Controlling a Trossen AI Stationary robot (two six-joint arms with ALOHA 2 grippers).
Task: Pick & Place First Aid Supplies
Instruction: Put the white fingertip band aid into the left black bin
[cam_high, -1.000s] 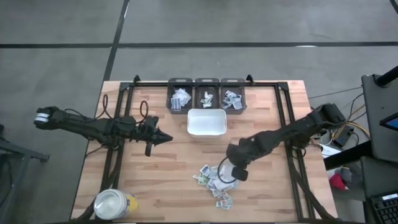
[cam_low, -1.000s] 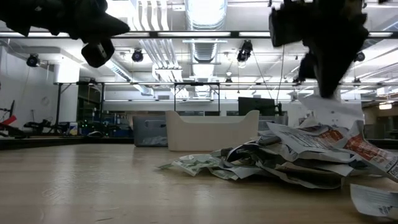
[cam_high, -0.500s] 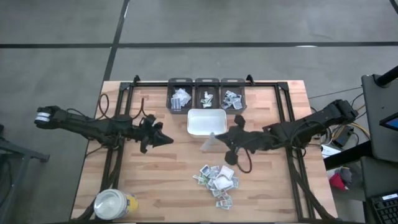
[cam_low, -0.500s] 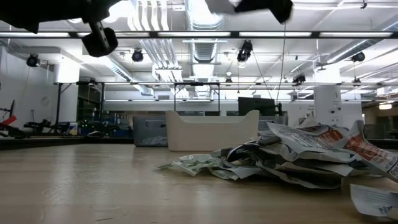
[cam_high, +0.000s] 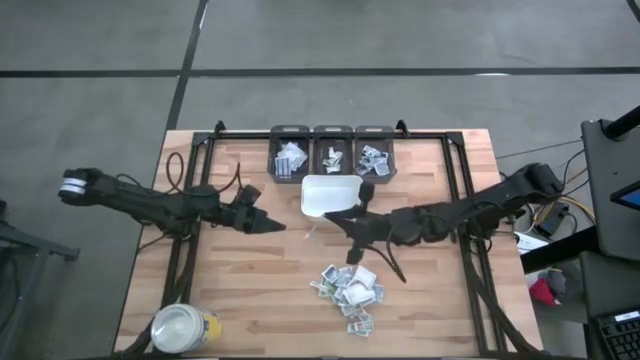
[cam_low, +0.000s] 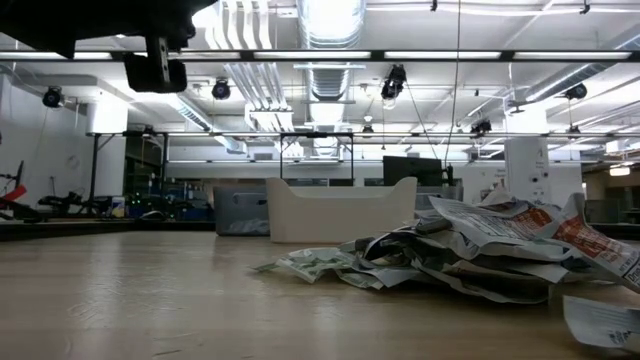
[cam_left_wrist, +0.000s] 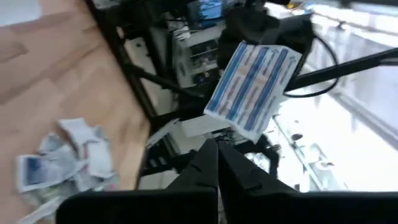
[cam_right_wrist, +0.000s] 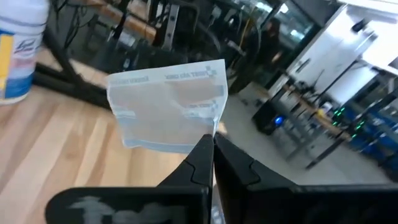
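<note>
My right hand (cam_high: 337, 217) hangs above the counter (cam_high: 255, 270), just below the white tray (cam_high: 330, 197), fingers pressed together on the edge of a thin, flat packet (cam_right_wrist: 166, 112): pale paper with a blue tint and a line of small print along its top. My left hand (cam_high: 272, 226) hovers left of the tray, fingers closed on nothing, its tip aimed at that packet. The pile of small crinkled packets (cam_high: 348, 290) lies on the wood below the tray, apart from both hands.
</note>
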